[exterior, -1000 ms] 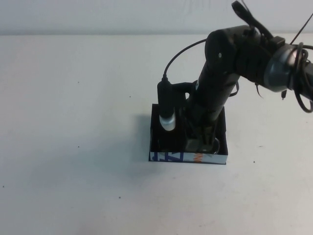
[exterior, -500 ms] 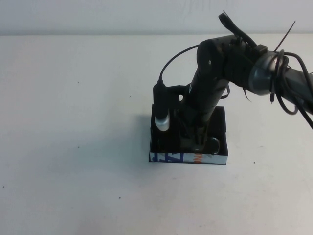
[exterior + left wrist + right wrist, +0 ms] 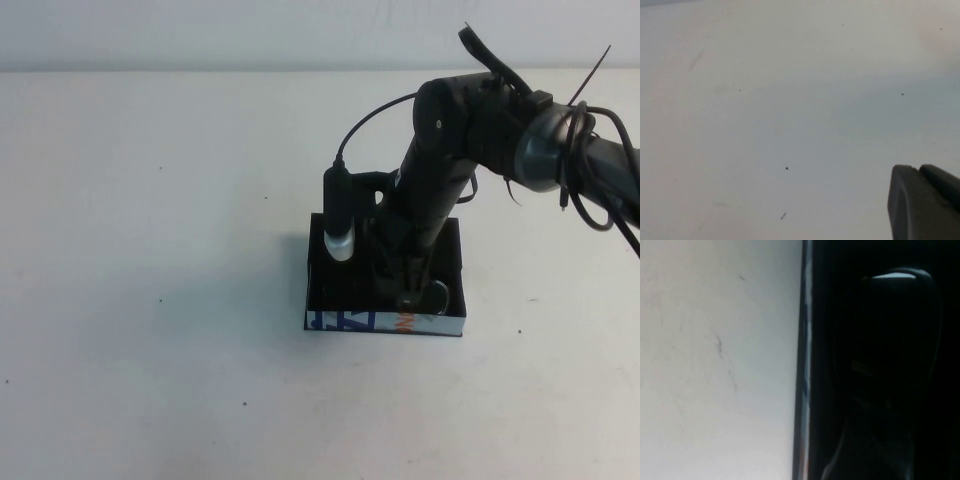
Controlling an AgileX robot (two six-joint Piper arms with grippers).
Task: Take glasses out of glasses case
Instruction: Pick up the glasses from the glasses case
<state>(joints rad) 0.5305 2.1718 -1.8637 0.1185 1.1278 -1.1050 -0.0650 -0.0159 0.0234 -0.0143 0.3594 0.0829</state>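
1. White tabletop [image 3: 150, 380] fills the scene, bare on the left side, with a pale wall along the far edge.
2. Only a dark corner of the left gripper [image 3: 925, 200] shows in its wrist view, over plain table; whether its claw is apart or together cannot be told, and the high view does not show it at all.
3. Right of centre sits the glasses case [image 3: 340, 320], a shallow black box whose white near wall carries blue and orange print.
4. Reaching in from the far right, the right gripper [image 3: 405, 285] is down inside the case; its claw state cannot be told, since the arm covers it.
5. Just right of it, near the case's near right corner, a rounded lens of the glasses [image 3: 436, 296] peeks out.
6. My judgement: the glasses are light, stiff and slick plastic, with lenses that scratch, so a hold across the bridge or a thick temple would suit better than on a lens.
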